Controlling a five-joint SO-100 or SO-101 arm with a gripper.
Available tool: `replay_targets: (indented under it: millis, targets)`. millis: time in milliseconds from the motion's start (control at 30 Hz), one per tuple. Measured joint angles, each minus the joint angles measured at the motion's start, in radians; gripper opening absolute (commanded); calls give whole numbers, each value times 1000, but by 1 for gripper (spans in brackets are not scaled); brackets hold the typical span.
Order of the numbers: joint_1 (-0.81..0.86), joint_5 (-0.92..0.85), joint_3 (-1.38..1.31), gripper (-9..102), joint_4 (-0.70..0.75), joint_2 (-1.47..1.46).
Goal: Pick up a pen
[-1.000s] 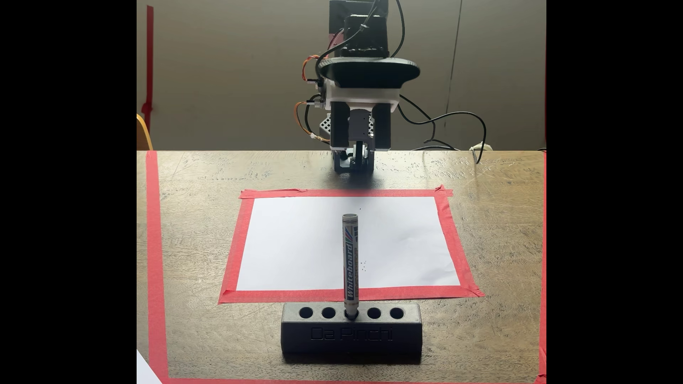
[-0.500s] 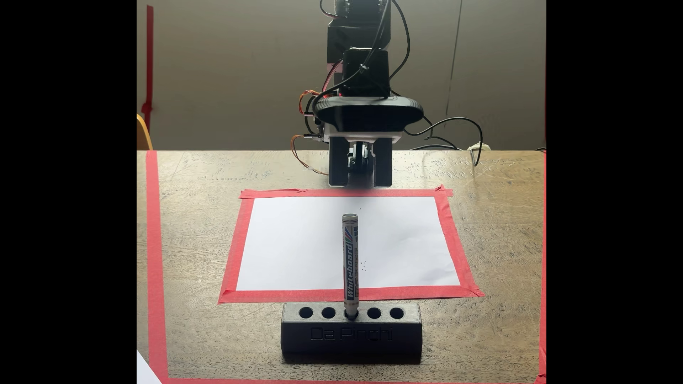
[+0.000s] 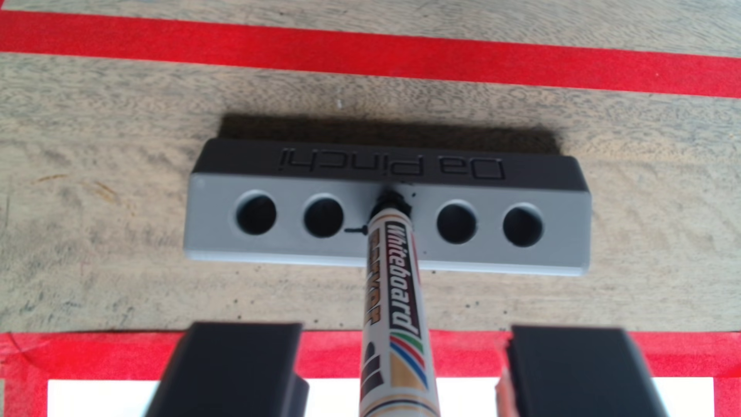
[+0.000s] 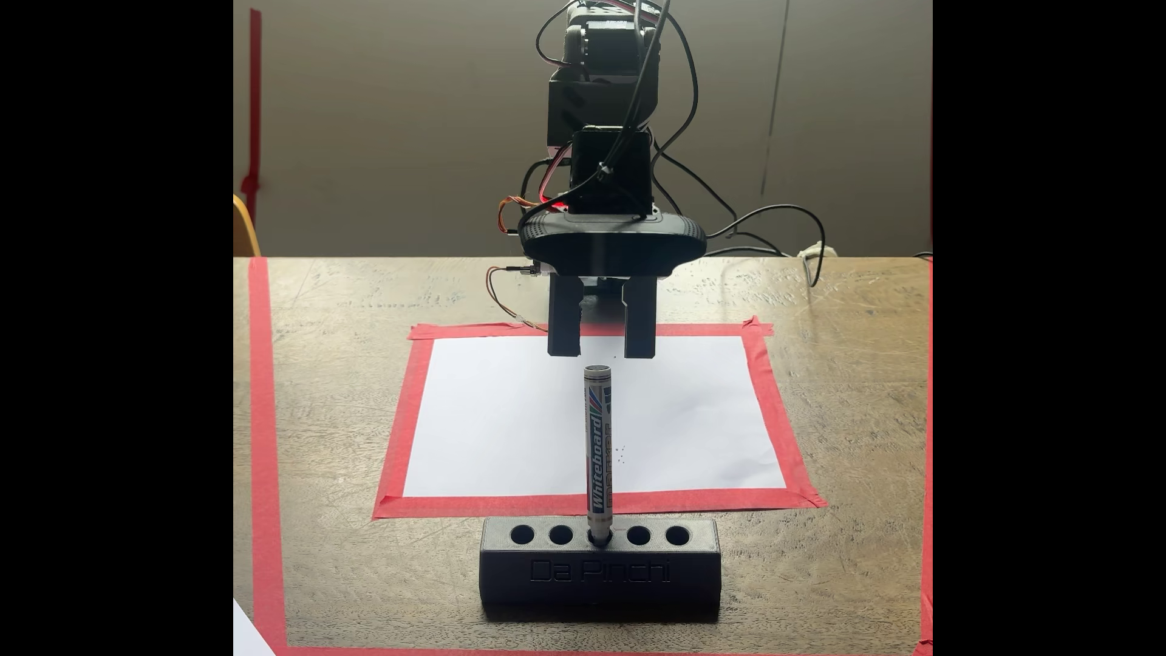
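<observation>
Our gripper (image 4: pixel 602 354) hangs spread wide over the pen (image 4: pixel 598 451), holding nothing.

Nearest the fixed camera, the dark holder (image 4: pixel 599 571) keeps the pen upright in its middle hole, tip down, so the barrel is free for a side pinch. In the wrist view the pen (image 3: pixel 395 312) rises between our two fingers (image 3: pixel 236 369), touching neither. Below the gripper lies the taped white paper (image 4: pixel 505 416) on the table (image 4: pixel 845 391).

A dark holder block (image 4: pixel 599 571) lettered "Da Pinchi", with five round holes in a row along its top, stood on the wooden bench (image 4: pixel 839 568). Just behind it lay a white sheet of paper (image 4: pixel 505 416) framed by red tape (image 4: pixel 404 416), and a wider red tape border (image 4: pixel 268 441) ran along the bench's edges.
</observation>
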Motion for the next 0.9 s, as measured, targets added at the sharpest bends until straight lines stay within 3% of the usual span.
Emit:
replay_targets:
  millis: [900]
  targets:
    - [38, 0, 0, 100, 3, -95]
